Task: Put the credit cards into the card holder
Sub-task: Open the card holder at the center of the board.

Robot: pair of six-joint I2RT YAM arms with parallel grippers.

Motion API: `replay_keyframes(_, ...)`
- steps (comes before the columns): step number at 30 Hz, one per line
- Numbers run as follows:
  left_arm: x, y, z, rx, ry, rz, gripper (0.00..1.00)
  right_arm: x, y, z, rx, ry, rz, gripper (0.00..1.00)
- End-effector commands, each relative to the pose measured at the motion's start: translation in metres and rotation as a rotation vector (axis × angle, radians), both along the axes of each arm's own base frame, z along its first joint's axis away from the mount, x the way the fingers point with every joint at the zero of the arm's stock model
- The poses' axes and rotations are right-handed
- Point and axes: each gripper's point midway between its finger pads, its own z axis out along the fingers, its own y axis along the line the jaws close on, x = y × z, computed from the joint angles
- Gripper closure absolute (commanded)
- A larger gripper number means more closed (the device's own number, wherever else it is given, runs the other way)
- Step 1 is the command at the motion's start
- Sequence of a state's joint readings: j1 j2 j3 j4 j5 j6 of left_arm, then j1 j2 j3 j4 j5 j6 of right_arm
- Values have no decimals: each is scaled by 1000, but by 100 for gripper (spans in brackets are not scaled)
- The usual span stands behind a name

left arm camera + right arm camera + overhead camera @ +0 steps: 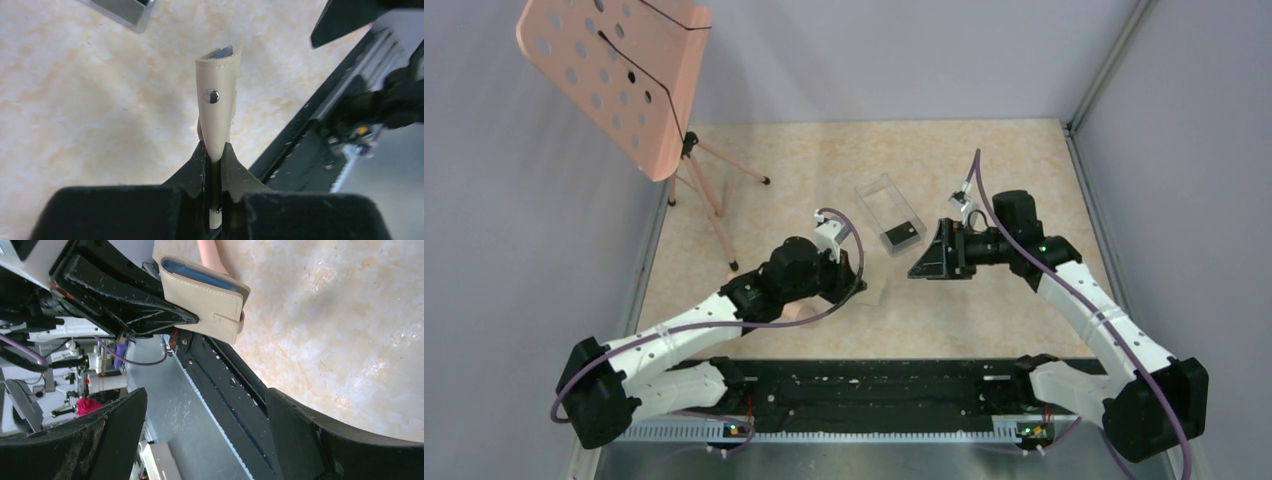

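The card holder (217, 100), a tan wallet with a blue-grey inner face and a metal snap, is pinched edge-on in my left gripper (214, 150), well above the table. In the top view the card holder (876, 291) sticks out past my left gripper (854, 278). It also shows in the right wrist view (205, 297), held closed. One dark credit card (901, 236) lies in the near end of the clear plastic box (879, 200). My right gripper (932, 256) is open and empty, to the right of the card holder and beside the box; its jaws (205, 400) stand wide apart.
A pink perforated music stand (619, 75) on a tripod (714, 200) stands at the back left. A black rail (874, 385) runs along the near table edge. Grey walls close in the left, right and back sides.
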State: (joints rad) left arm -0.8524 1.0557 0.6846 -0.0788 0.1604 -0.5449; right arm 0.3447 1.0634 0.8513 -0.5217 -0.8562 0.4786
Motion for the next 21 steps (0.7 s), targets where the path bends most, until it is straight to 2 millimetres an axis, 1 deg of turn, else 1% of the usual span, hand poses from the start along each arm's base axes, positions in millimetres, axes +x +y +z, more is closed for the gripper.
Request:
replay_keyframes(1,11,19,11,178,-282,-105,100,4,0,12,-7,19,-53,12)
replay_keyframes(2,9,20,13,199,-322,-137,100,3,-1,11,-8,36,-56,11)
replay_keyframes(6,13,28,27,286,-501,-188,100,1,0,10,0,72,-62,10)
replay_keyframes(9,12,30,38,348,-642,-235,100,0,1,13,12,83,-59,10)
replay_keyframes(10,15,33,42,375,-680,-223,100,0,2,15,16,84,-57,9)
replay_keyframes(11,14,34,43,398,-717,-247,100,0,3,15,18,89,-56,9)
replay_keyframes(17,0,27,50,515,-935,-402,100,0,9,24,62,113,-24,8)
replay_keyframes(21,-14,20,50,631,-1110,-515,100,-2,13,30,101,134,0,8)
